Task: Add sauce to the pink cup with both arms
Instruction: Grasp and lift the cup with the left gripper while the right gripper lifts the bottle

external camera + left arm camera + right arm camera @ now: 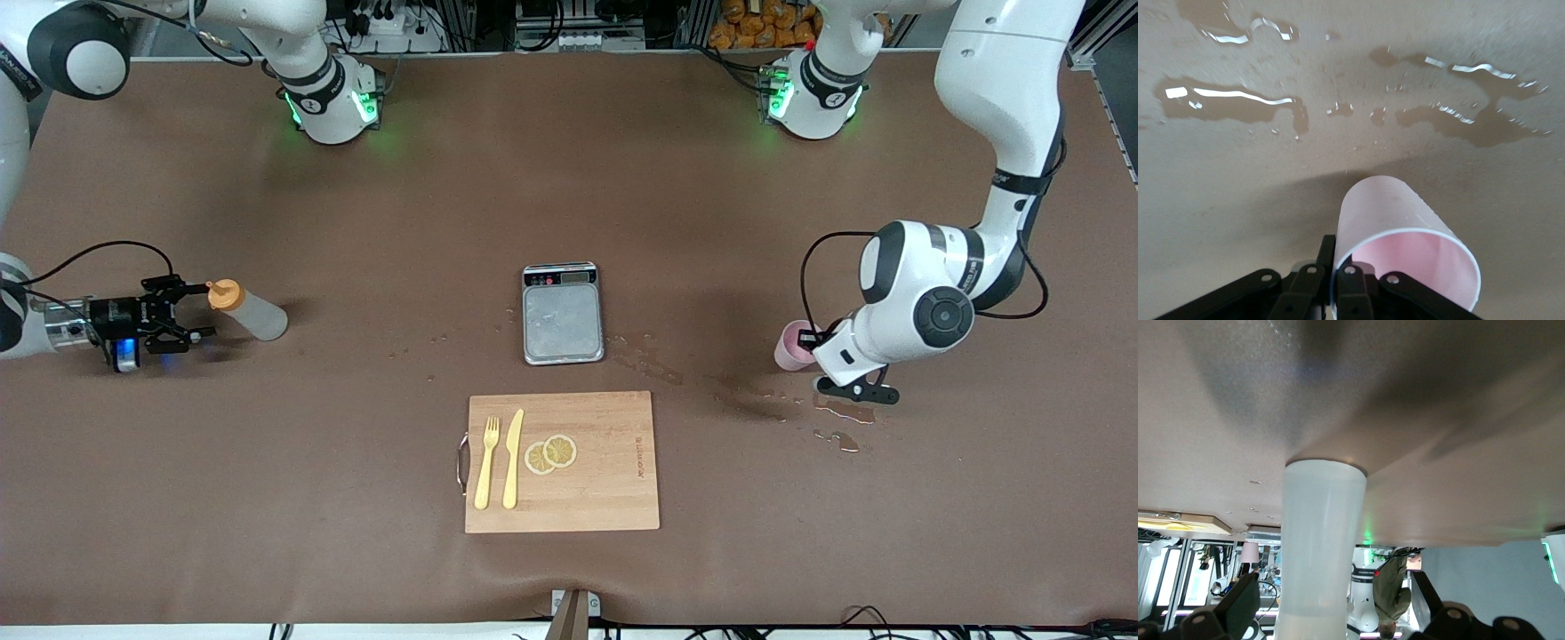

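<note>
The grey scale [563, 313] sits mid-tabletop [356, 222] and serves as the landmark here. Well away from it, toward the right arm's end of the tabletop, the sauce [248, 309] stands with its orange cap pointing at the right gripper [187, 311]. That gripper's jaws are spread wide, one finger on each side of the cap end, and from the front view nothing shows them pressing on the bottle. In the right wrist view the whitish bottle body [1319, 553] rises between the two dark fingers [1238, 607] with gaps on both sides (so the hold is loose at best, not clamped).

Toward the left arm's end of the tabletop, nearer to the scale than the sauce is, the pink cup [793, 346] stands beside the left gripper [822, 342]. The left wrist view shows the cup [1405, 247] close up, its rim at the gripper's black fingers [1351, 287], which appear pinched on the rim wall.

Shiny wet puddles [1238, 100] lie on the tabletop between the scale and the cup. Nearer the front camera than the scale rests a wooden cutting board [605, 480] carrying a yellow fork [485, 462], a yellow knife [512, 458] and lemon slices [550, 453].
</note>
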`<state>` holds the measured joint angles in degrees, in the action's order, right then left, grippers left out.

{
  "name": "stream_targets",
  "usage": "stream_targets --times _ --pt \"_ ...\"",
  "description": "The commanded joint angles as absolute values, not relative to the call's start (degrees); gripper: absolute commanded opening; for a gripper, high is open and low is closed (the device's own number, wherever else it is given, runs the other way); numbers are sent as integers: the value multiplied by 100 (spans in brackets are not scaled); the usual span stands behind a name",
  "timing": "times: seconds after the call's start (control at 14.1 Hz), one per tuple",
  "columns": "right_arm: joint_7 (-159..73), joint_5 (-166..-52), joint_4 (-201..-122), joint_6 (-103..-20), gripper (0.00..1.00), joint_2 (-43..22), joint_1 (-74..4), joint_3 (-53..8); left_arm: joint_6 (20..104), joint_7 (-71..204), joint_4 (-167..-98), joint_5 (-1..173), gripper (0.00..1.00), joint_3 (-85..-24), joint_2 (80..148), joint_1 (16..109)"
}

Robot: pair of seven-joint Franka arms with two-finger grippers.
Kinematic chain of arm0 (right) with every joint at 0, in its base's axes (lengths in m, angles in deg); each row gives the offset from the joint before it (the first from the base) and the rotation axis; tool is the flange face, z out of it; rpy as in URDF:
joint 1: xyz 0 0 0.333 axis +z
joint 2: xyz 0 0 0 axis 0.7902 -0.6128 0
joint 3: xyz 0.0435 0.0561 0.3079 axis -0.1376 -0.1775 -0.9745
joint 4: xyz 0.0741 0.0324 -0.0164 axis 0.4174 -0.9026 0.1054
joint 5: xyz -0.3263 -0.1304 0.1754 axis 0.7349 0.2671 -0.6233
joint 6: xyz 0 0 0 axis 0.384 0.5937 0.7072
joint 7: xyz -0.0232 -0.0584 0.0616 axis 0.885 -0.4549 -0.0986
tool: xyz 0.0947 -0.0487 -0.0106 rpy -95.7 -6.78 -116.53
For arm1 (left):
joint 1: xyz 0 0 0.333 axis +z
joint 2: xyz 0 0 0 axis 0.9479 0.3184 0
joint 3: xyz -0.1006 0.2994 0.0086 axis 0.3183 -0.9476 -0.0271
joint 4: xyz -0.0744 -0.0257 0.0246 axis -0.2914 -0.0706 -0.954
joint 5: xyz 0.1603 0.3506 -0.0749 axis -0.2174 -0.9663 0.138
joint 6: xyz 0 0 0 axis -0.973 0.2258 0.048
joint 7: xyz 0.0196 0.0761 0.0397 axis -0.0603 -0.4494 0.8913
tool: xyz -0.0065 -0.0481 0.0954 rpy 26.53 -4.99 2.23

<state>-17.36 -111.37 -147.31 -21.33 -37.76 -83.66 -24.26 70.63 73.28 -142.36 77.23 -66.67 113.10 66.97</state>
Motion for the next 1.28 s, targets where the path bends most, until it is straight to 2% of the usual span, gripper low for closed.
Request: stream_targets --times 0.0,0.14,0.5,0.57,0.64,0.85,0.92,1.21 --pt "-1566 -11475 -14618 -2028 100 -3957 -8228 -2501 6862 7235 -14331 7648 0 -6585 10832 6704" --pt "-1566 -11476 -14697 -2028 100 -3967 -8078 -2492 6651 6999 -14314 7657 0 -6515 10639 6695" --pt "-1628 -11467 -14750 -2098 100 -4028 -7972 -2492 6352 5270 -14059 7666 0 -5506 10620 6677" --pt "-1628 -11467 -14750 -2098 92 -4028 -7972 -2492 6351 4822 -14033 7657 0 -5243 10638 6669" --pt "-1628 -11458 -14750 -2098 89 -4020 -7972 -2492 6343 4452 -13972 7657 0 -5023 10673 6625" --pt "-1706 -11458 -14820 -2089 46 -4037 -7989 -2492 6343 3468 -13717 7666 0 -4845 10831 6109" --pt "-1707 -11458 -14821 -2089 42 -4037 -7989 -2492 6343 3142 -13603 7657 0 -4845 10962 5880" --pt "-1689 -11432 -14812 -2037 36 -4020 -7989 -2492 6351 2218 -12769 7604 0 -4854 11787 5115"
